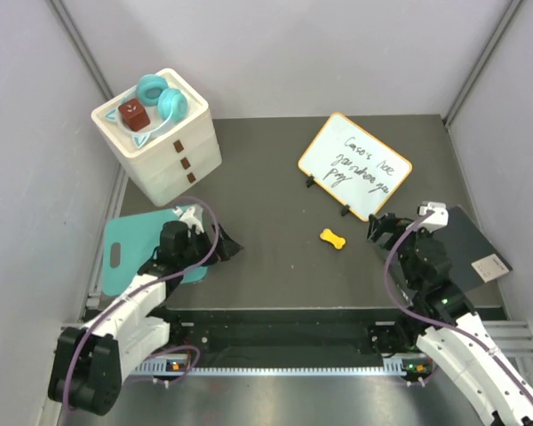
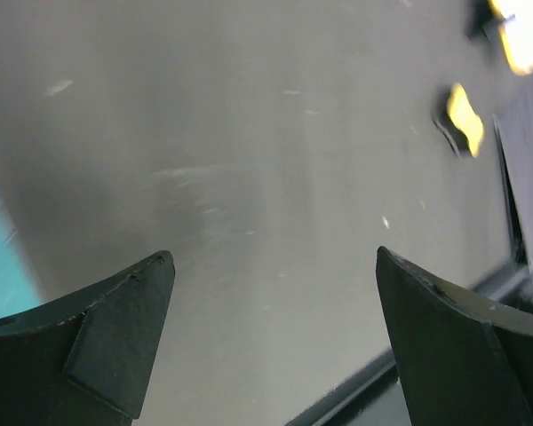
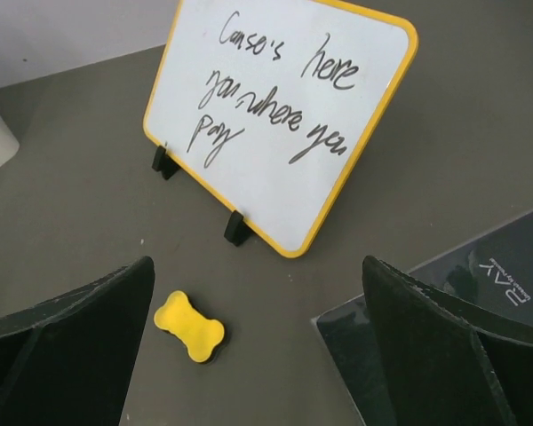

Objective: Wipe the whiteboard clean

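The whiteboard [image 1: 355, 165] [image 3: 282, 120], white with an orange-yellow frame and small black feet, stands tilted at the back right of the table and carries black handwriting. A yellow bone-shaped eraser [image 1: 334, 239] [image 3: 189, 327] [image 2: 465, 118] lies flat on the table in front of it. My right gripper [image 1: 380, 232] [image 3: 258, 355] hovers open just right of the eraser, nothing between its fingers. At the left, over bare table beside the teal board, my left gripper [image 1: 224, 247] [image 2: 275, 333] is open and holds nothing.
A teal cutting board [image 1: 133, 253] lies at the left under the left arm. Behind it stands a white drawer unit [image 1: 164, 146] with teal headphones [image 1: 163, 98] and a dark red cube on top. A dark grey slab [image 1: 473, 244] [image 3: 480, 293] lies at the right edge.
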`<state>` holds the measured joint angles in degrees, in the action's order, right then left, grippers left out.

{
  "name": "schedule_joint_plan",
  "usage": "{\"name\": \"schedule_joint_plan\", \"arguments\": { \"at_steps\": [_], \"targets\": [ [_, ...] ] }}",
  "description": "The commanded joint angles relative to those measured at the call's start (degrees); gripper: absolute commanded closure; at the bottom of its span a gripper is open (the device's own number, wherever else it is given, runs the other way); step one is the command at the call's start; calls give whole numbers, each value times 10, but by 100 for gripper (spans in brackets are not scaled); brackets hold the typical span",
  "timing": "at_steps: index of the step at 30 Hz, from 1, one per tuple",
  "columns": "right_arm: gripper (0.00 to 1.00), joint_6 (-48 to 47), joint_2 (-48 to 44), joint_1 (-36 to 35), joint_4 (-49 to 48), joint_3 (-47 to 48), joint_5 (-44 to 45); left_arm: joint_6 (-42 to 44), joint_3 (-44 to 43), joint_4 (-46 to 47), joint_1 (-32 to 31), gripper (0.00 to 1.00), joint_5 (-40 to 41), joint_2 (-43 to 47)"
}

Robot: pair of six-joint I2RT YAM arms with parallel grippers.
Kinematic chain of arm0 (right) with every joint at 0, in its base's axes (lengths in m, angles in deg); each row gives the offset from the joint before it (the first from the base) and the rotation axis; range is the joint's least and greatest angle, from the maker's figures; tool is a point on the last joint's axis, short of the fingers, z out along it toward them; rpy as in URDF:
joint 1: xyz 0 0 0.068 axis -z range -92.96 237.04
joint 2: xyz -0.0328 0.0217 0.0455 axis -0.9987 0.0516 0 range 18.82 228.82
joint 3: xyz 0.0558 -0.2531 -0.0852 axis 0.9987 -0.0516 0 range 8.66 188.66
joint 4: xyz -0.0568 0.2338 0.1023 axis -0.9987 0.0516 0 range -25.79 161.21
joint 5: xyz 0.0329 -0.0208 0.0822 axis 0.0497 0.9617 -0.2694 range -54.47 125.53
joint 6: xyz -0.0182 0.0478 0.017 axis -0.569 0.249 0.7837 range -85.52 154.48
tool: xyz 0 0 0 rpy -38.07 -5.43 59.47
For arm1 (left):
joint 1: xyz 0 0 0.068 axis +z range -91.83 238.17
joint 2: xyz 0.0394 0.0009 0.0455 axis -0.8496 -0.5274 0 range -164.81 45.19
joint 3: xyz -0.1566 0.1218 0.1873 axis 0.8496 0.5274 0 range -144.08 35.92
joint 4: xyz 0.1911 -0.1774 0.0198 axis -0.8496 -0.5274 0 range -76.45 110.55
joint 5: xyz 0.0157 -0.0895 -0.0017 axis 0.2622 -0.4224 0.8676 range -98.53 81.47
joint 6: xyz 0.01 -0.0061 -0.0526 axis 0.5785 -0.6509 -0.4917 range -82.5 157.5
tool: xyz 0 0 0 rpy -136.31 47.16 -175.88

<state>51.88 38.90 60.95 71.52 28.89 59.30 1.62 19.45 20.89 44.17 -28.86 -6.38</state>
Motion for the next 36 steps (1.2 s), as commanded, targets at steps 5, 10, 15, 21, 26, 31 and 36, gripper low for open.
{"name": "schedule_joint_plan", "arguments": {
  "at_steps": [5,10,15,21,26,31,36],
  "targets": [
    [1,33,44,-4,-15,-5,-14,142,-189,47,-102,1,-74,-131],
    [1,40,110,-3,-13,0,-35,199,-309,3,-182,1,-31,-268],
    [2,57,167,-3,-13,9,-72,280,-458,-73,-284,1,33,-403],
    [3,92,181,-2,-12,-3,-77,320,-596,-123,-350,1,100,-541],
    [3,124,152,30,9,-12,-76,306,-627,-106,-392,1,165,-578],
    [3,127,160,136,30,2,-133,328,-651,-87,-437,1,281,-613],
    [5,128,198,172,22,10,-190,375,-641,-30,-459,1,289,-622]
  ]
}}
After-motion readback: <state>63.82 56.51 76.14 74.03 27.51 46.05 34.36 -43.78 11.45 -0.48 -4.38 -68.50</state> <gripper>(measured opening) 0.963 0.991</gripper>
